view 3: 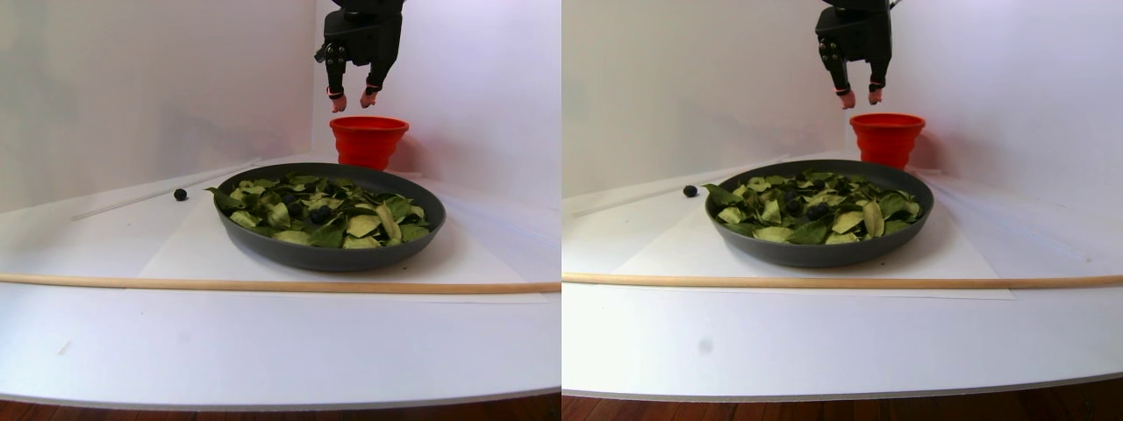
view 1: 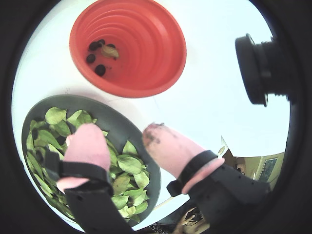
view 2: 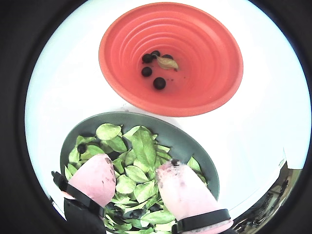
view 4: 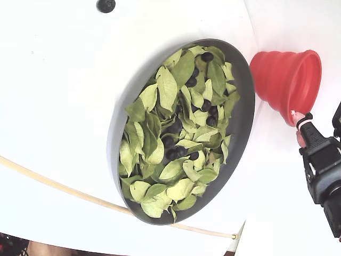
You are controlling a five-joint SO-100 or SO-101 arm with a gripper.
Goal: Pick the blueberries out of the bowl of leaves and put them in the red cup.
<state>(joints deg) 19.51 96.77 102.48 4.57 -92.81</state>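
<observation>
While above the red cup (view 3: 368, 140), gripper (view 3: 351, 99) nearly closed, seemingly empty.

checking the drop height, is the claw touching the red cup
Apart. The stereo pair view shows the nearly closed claw hanging above the red cup, with white wall visible between its pink fingertips and the cup's rim.

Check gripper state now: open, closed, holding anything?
gripper: nearly closed, pink-padded fingers slightly apart, nothing between them, raised above the bowl of leaves near the red cup.
</observation>
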